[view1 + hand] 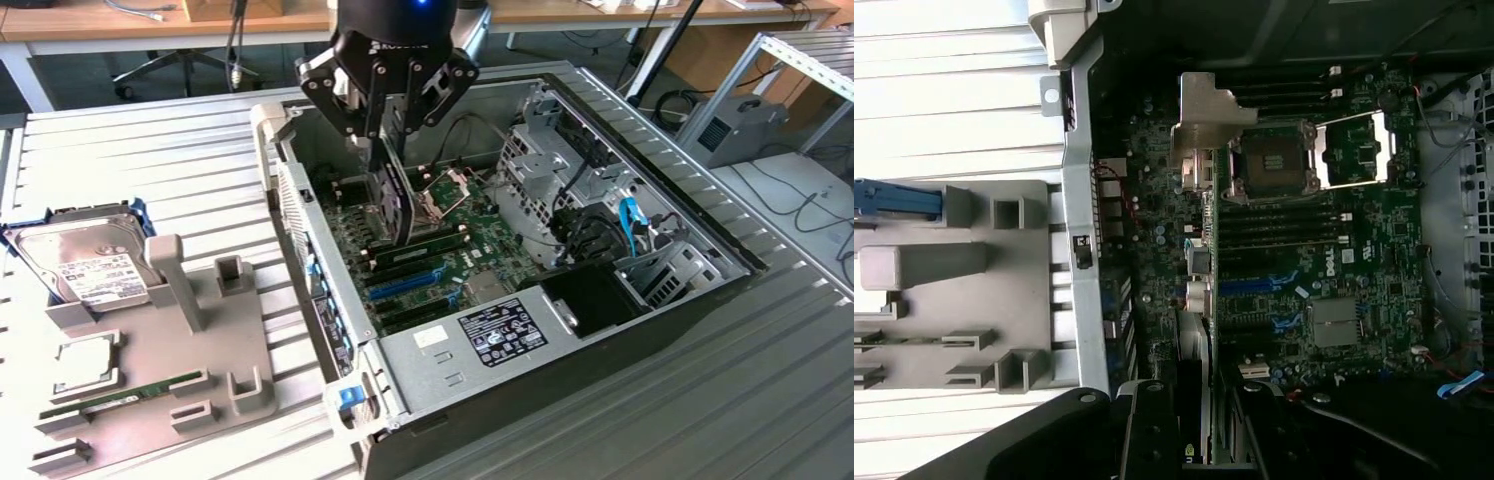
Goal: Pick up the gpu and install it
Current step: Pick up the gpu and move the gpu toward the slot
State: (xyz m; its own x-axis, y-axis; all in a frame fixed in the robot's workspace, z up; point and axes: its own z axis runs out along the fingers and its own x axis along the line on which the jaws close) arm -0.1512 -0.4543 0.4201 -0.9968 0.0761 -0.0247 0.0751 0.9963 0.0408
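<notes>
Black tool [388, 132] points straight down over an open grey metal computer case [318, 262], pinching the dark fan-cooled gpu card [392, 200]. The card hangs on edge, long axis roughly level, silver bracket at one end [1204, 120].

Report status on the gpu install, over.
Gripper shut on gpu. Card hangs edge-down inside open case, over motherboard. Cables sit apart, by drive bays.
</notes>
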